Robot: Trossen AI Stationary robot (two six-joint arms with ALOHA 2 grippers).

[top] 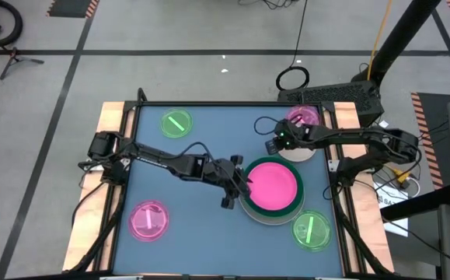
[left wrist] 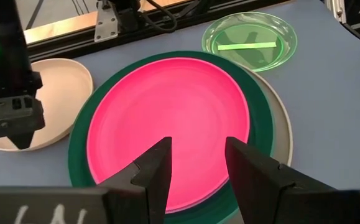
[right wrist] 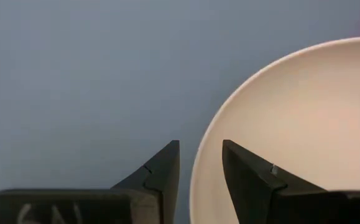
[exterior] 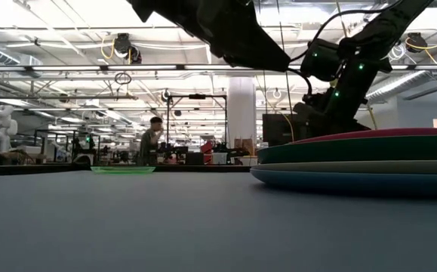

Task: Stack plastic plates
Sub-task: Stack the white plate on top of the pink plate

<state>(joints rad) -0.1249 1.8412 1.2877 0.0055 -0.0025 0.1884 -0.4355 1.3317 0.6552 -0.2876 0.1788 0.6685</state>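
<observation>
Where the left gripper hovers — pink plate [top: 273, 184] tops stack.

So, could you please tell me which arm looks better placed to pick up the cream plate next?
Probably the right: its hand hangs open at the round cream plastic plate's rim, while the left hand is over the pink plate.

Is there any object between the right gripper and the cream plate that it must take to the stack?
Nothing visible. The right gripper, open, is at the rim of the cream plate, with only bare table beside it. The stack's pink plate lies close by; the left gripper is at its edge.
</observation>
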